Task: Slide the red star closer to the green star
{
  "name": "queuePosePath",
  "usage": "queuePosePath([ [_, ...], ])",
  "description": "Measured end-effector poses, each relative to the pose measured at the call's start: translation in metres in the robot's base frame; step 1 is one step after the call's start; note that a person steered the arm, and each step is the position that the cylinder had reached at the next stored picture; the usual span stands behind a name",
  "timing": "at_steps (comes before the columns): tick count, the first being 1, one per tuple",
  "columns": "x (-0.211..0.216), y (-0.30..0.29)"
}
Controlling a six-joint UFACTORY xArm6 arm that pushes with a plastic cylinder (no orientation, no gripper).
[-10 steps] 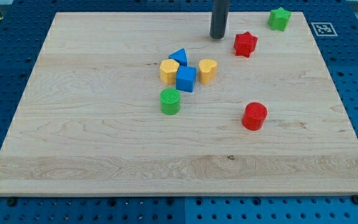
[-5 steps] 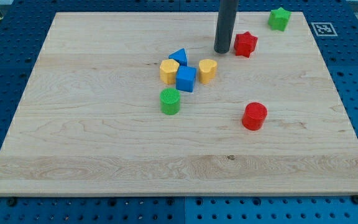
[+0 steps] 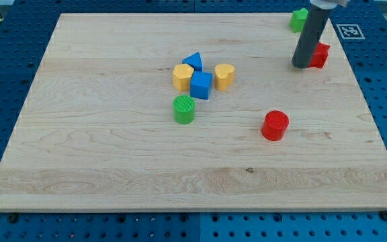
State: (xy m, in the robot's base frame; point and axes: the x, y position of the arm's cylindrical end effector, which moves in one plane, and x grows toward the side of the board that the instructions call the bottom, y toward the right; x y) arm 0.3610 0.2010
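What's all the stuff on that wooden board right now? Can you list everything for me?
wooden board: one, pale wood, on a blue pegboard surface
red star: one, red, upper right, partly behind the rod
green star: one, green, top right, partly hidden
red cylinder: one, red, right of centre
green cylinder: one, green, below the cluster
blue cube: one, blue, cluster middle
blue triangle: one, blue, cluster top
yellow hexagon: one, yellow, cluster left
yellow heart: one, yellow, cluster right
marker tag: one, black-and-white, top right corner
my tip: one, dark rod, against the red star's left side
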Motion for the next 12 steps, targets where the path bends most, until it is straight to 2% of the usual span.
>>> queuePosePath([
  [3, 0.007, 0.071],
  [7, -0.016, 0.052],
  [9, -0.015, 0.017],
  [12, -0.071, 0.017],
])
